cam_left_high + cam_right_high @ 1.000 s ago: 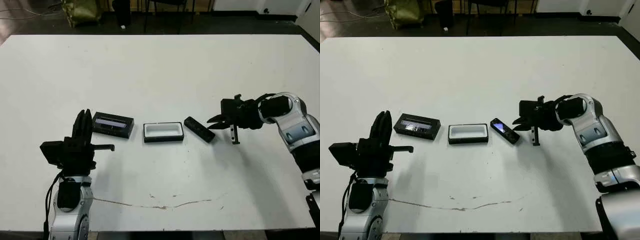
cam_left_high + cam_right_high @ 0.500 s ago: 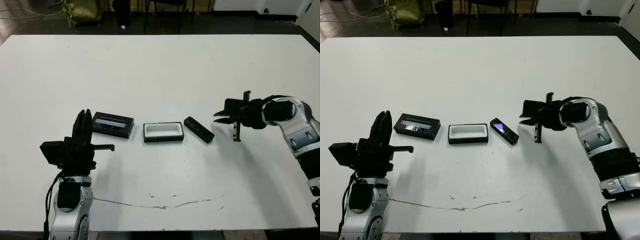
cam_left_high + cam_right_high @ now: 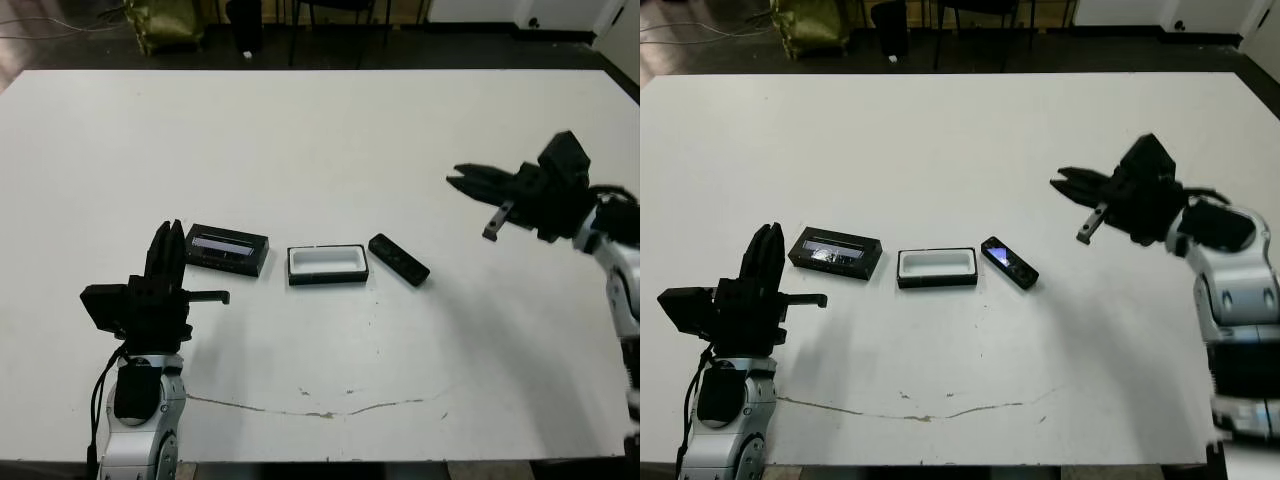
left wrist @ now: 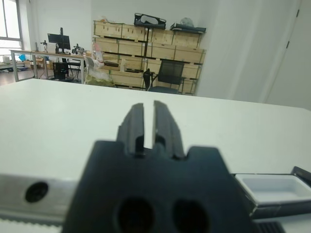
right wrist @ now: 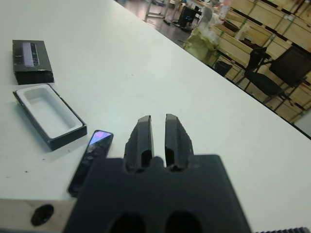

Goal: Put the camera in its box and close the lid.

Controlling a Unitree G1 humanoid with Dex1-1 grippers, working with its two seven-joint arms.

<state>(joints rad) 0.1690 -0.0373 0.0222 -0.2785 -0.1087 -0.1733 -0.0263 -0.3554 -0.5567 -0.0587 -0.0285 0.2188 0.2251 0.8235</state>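
White table (image 3: 320, 130): in the left eye view it carries a row of three things, none touching: lid (image 3: 227, 247), box (image 3: 327, 264), camera (image 3: 398, 259).
Right gripper (image 3: 462, 181): it has lifted up and back from beside the camera, so it now hangs well apart from it; no grasp has been made.
Fingers, right eye view: held close together, nothing between them.
Camera, right eye view: flat on the table just right of the open box, unmoved; the task looks barely begun.
Left gripper (image 3: 165, 252): pointing forward, nearly level, near the lid, same pose as before.
Left wrist view: narrow slit between the two fingers, nothing held; box corner visible.
Right wrist view: fingers nearly closed and empty; camera, box and lid lie beyond.
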